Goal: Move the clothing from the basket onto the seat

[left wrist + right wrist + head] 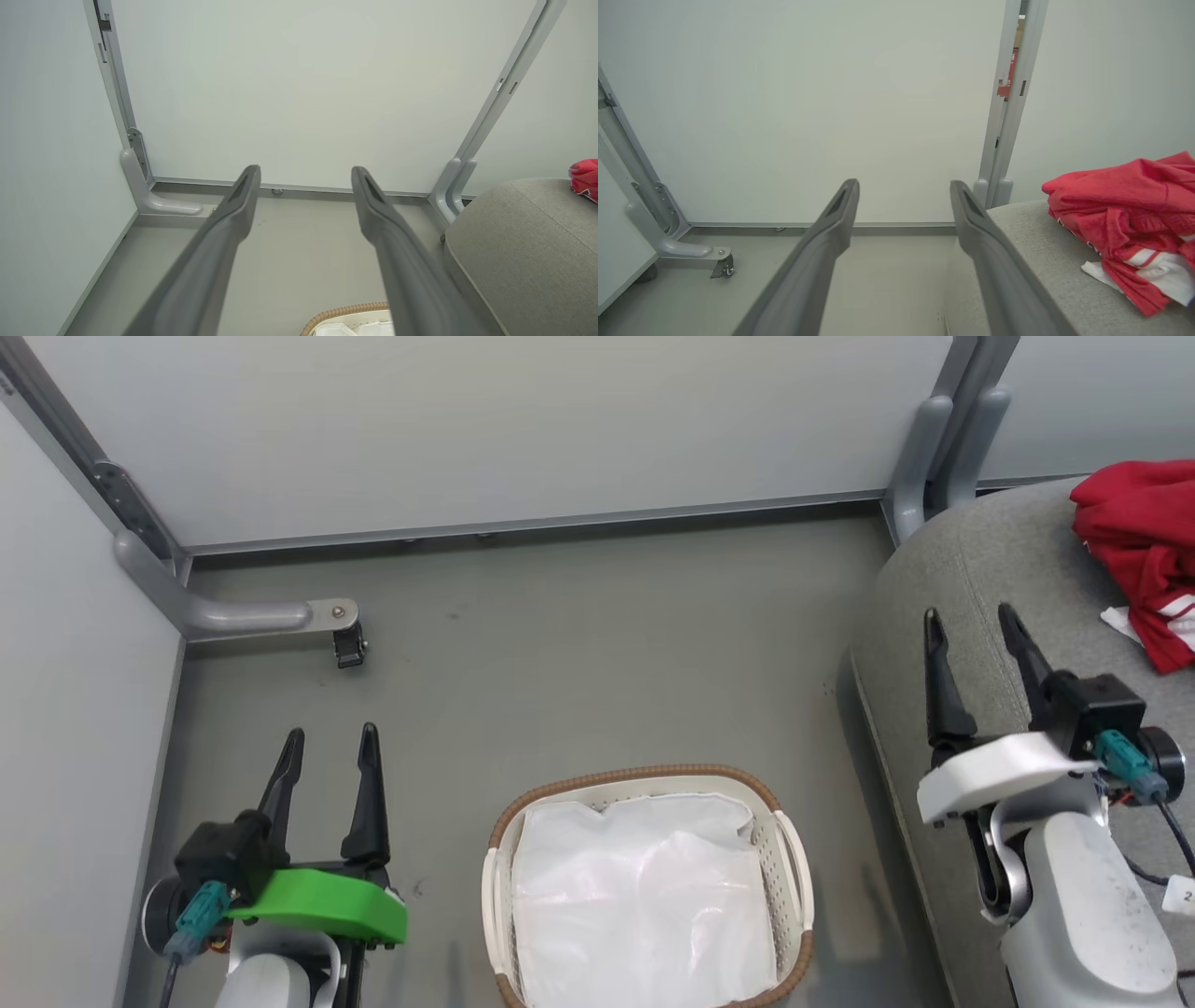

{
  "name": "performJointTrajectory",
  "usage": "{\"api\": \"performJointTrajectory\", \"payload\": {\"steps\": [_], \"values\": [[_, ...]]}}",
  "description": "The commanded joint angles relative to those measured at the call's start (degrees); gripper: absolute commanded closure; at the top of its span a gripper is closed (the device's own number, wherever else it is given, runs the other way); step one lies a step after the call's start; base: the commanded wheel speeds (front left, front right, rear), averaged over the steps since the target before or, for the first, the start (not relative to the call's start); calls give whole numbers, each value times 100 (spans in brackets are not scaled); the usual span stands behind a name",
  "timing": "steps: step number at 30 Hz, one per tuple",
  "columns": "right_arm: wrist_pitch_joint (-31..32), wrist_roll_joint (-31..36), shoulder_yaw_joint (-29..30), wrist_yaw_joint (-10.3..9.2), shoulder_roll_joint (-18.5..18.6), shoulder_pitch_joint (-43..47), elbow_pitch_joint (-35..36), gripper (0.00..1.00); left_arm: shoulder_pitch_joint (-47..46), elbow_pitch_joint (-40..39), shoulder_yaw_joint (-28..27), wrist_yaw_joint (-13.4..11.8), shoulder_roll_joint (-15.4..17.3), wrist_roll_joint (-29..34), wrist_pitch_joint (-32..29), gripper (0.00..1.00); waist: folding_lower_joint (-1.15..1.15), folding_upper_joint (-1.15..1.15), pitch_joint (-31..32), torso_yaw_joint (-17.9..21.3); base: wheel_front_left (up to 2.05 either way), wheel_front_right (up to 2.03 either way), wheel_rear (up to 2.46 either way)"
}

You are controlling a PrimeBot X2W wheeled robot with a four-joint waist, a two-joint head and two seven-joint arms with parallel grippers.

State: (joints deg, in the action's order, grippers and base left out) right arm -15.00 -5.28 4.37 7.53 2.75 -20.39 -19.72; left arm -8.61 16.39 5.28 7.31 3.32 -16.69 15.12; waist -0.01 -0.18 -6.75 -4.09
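The red clothing lies crumpled on the grey seat at the right edge of the head view; the right wrist view shows the same clothing on the seat. On the floor at bottom centre stands the white basket with a brown rim, holding just its white liner. My left gripper is open and empty, left of the basket. My right gripper is open and empty over the seat's near edge, left of the clothing. In the left wrist view the left gripper points at the back wall.
Pale partition walls close the back and left. A grey support foot with a caster juts onto the floor at the back left. A grey post stands at the back right beside the seat. Grey floor lies between basket and wall.
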Motion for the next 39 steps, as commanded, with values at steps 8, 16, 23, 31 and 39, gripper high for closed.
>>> {"api": "performJointTrajectory", "payload": {"steps": [8,16,23,31,39], "values": [[-27,-371,-206,-8,24,768,345,0,514,-47,-290,24,-34,89,4,0,1,18,255,44,0,0,0],[-27,-462,-394,-8,24,985,359,0,740,-59,-461,26,-43,13,4,0,1,18,325,167,0,0,0],[-27,-506,-485,-8,24,1036,341,0,737,-29,-424,27,-43,-14,4,0,1,18,349,174,0,0,0],[-27,-577,-454,-8,24,1037,375,0,704,-13,-372,27,-43,-9,4,0,1,18,336,140,0,0,0],[103,-842,-439,0,-40,1075,152,100,686,146,-340,5,-50,-305,-56,100,1,0,340,141,0,0,0]]}}
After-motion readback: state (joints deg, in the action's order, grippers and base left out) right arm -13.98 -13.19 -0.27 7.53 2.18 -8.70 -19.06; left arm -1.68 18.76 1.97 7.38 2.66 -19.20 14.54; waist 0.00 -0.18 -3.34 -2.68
